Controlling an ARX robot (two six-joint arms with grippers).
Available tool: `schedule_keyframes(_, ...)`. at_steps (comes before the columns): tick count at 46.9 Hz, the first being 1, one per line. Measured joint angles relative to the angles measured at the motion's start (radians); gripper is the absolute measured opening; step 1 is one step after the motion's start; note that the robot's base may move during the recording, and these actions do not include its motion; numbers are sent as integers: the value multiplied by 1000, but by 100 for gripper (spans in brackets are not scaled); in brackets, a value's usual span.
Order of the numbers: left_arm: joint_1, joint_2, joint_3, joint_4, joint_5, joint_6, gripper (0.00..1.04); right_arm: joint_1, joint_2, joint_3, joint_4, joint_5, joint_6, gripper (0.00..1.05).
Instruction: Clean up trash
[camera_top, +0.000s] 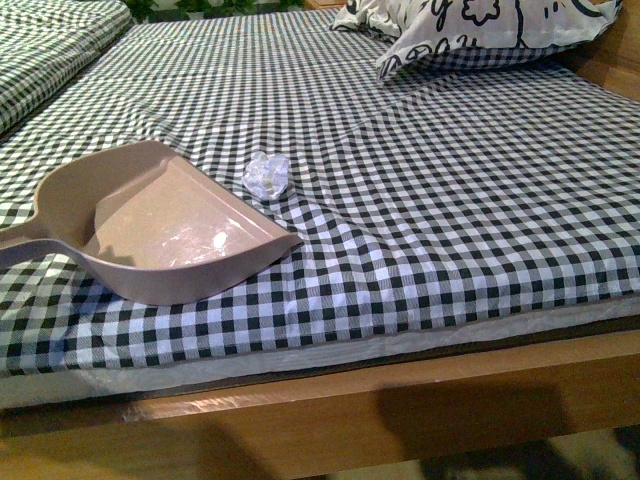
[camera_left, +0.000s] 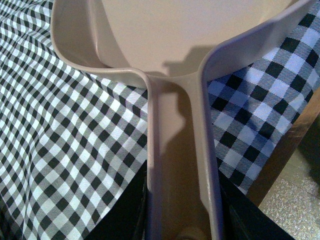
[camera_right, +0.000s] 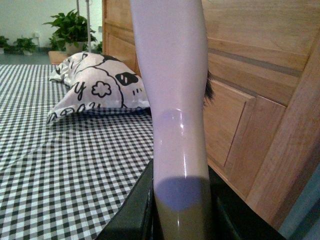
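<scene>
The trash (camera_top: 266, 174), a small crumpled white wad, lies on the checked bedcover just beyond the far edge of the mauve-pink dustpan (camera_top: 170, 225). The dustpan rests on the cover at the front left, its mouth facing right. My left gripper (camera_left: 182, 220) is shut on the dustpan's handle (camera_left: 177, 150); the gripper is out of the front view. My right gripper (camera_right: 181, 220) is shut on the pale brush handle (camera_right: 172, 90), held upright near the wooden headboard; dark bristles (camera_right: 209, 89) peek out behind it. The right gripper is not in the front view.
A black-and-white patterned pillow (camera_top: 470, 30) lies at the far right of the bed, also in the right wrist view (camera_right: 95, 87). The wooden headboard (camera_right: 250, 100) stands beside the brush. The bed's wooden front edge (camera_top: 330, 400) runs below the cover. Potted plants (camera_right: 70, 30) stand far off.
</scene>
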Motion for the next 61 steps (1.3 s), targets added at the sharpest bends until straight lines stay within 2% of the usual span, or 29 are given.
schedule_keyframes(16,2,26,61,-102,-5,34,28,0,0,0,0,0,0,21)
schedule_keyframes(29,3,26,63,-107,-5,43,28,0,0,0,0,0,0,21)
schedule_keyframes(31,3,26,63,-107,-5,44,28,-1,19,41,-127,30,56,21)
schedule_keyframes(34,3,26,63,-107,-5,47,28,-47,103,180,-431,-40,164,21)
schedule_keyframes(36,3,26,63,-107,-5,47,28,-86,177,262,-534,-111,198,21)
schedule_keyframes(41,3,26,63,-107,-5,50,28,-170,393,418,-544,-280,193,21)
schedule_keyframes(50,3,26,63,-108,-5,51,28,-244,747,681,-635,-457,183,21)
schedule_keyframes(54,3,26,63,-108,-5,51,28,-245,869,800,-689,-511,204,21)
schedule_keyframes(61,3,26,63,-108,-5,53,28,-222,1018,939,-737,-530,225,21)
